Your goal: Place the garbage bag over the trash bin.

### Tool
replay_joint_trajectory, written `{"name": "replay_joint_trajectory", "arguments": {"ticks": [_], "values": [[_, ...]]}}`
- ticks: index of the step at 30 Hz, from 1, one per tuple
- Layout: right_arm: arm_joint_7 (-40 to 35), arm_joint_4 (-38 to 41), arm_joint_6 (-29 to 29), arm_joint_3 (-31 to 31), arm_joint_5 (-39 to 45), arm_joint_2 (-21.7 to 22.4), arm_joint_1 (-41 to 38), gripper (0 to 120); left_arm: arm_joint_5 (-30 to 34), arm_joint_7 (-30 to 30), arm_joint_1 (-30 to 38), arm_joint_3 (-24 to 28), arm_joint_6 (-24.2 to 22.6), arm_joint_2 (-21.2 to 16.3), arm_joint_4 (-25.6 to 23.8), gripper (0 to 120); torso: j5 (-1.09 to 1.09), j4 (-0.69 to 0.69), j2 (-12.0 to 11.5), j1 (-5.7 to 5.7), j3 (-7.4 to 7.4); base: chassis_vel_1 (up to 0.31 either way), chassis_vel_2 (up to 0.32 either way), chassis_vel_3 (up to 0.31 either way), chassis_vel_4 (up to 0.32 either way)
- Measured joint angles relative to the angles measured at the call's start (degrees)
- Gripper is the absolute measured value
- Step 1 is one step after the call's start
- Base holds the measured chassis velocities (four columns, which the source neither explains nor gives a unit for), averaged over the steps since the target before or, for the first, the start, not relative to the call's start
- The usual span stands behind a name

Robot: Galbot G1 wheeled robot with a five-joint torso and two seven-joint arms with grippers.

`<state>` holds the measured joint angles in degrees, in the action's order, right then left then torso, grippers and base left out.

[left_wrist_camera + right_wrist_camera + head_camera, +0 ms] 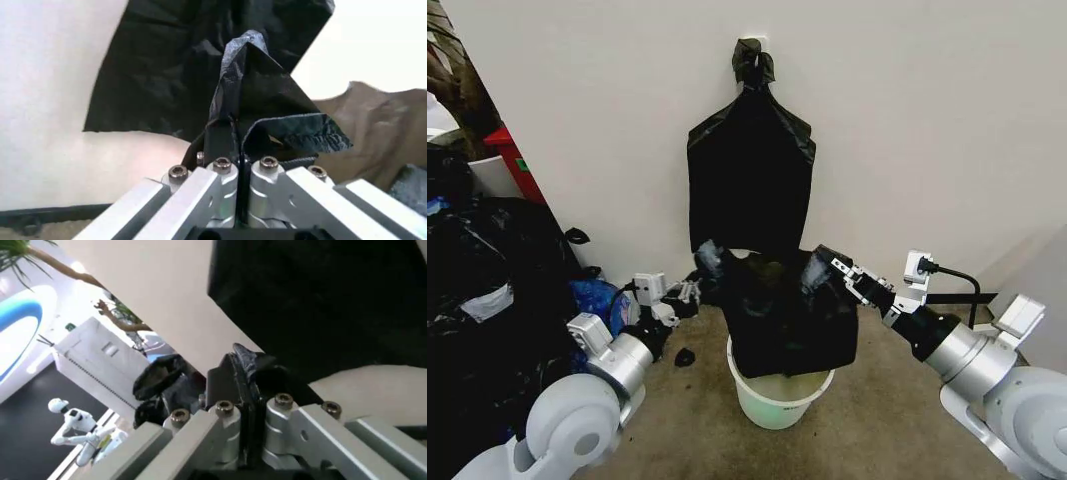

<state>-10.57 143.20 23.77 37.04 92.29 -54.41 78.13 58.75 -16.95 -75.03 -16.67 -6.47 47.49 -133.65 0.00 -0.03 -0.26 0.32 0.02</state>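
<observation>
The garbage bag (789, 320), glossy black and wrinkled, hangs stretched between my two grippers just above the trash bin (777, 402), a round white bucket on the floor. Its lower edge drapes over the bucket's rim. My left gripper (707, 262) is shut on the bag's left top corner; the left wrist view shows the film (267, 95) pinched between the fingers (217, 145). At the right top corner my right gripper (820, 268) is shut on the bag, with film (250, 360) bunched in its jaws.
A flat black bag with a knotted top (750, 170) hangs on the wall behind the bucket. A large heap of black bags (487, 300) fills the left side, with a red box (517, 160) behind it. A cable and plug (927, 268) at right belong to my right wrist camera.
</observation>
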Motion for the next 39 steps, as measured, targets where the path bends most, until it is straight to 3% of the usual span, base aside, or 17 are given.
{"name": "replay_joint_trajectory", "arguments": {"ticks": [12, 22, 31, 39], "values": [[-2.94, -0.08, -2.11, -9.38, -3.8, -2.65, -10.49, 0, -1.06, -1.06, 1.53, -1.4, -0.31, -0.13, -1.45, 0, 0.01, -0.01, 0.0, 0.0, 0.0, 0.0, 0.0, 0.0, 0.0], [3.65, -8.91, -4.66, -18.65, -15.23, -8.79, -7.76, 0, -5.91, 0.05, 1.01, -0.42, -0.37, 1.55, 3.56, 0, 0.0, 0.0, 0.0, 0.0, 0.01, 0.0, 0.0, 0.0, 0.0], [7.71, -17.89, -6.46, -16.02, -21.7, -10.13, -2.7, 0, -11.61, 1.72, -1.9, 1.89, -1.14, 4.58, 8.58, 0, 0.01, 0.0, 0.0, 0.0, 0.01, 0.0, 0.0, 0.0, 0.0], [8.27, -12.91, -6.64, -10.33, -22.14, -9.73, 6.11, 0, -13.23, 0.25, -5.32, 2.2, -2.46, 5.77, 7.15, 0, 0.02, -0.02, 0.0, 0.0, 0.0, 0.0, 0.0, 0.0, 0.0]]}}
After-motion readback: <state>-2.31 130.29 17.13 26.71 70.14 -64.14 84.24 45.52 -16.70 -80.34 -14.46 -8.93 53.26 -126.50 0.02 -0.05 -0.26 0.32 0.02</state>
